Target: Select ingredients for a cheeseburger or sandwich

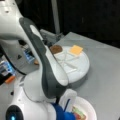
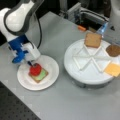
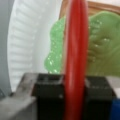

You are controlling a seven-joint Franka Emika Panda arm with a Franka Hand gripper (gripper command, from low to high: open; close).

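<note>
Gripper (image 2: 32,65) clamping tomato (image 2: 35,69) over plate (image 2: 51,65)

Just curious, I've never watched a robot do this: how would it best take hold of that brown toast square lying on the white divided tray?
Probably from the side, fingers closing on its top and bottom faces. The toast square juts out over the rim of the divided tray, so its flat faces offer a grip there. The gripper now holds the tomato disc by its two flat faces.

A white plate (image 2: 51,72) sits on the grey table (image 2: 62,100), close beside a round divided white tray (image 2: 75,65).
</note>
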